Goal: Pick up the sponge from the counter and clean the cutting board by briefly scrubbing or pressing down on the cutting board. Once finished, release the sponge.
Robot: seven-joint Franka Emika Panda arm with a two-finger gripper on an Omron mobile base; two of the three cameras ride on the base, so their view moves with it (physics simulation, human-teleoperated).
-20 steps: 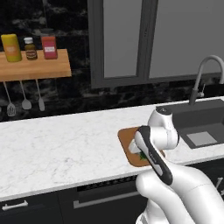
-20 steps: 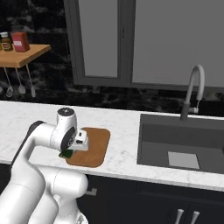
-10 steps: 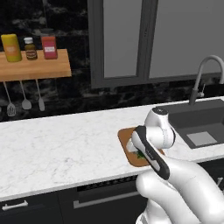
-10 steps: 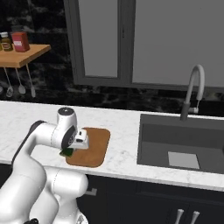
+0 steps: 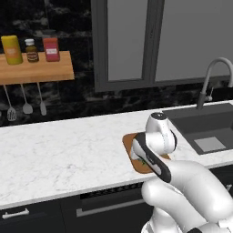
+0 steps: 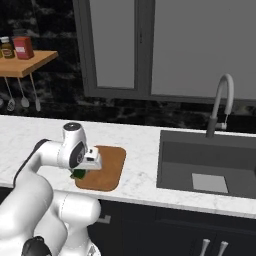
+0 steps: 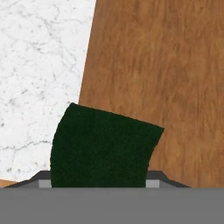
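The hand (image 6: 80,170) pinches the sponge (image 7: 101,146) and holds it low over the near left part of the board (image 6: 107,167), at the edge where wood meets the desk (image 5: 63,154). In the hand view the dark green sponge overlaps that edge. Whether it presses on the wood, I cannot tell. The sink (image 6: 210,165) lies to the right.

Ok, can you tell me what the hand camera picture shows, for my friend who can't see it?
A dark green sponge sits at the bottom of the hand view, over the edge of a brown wooden cutting board. White marble counter lies beside the board on the left of the picture.
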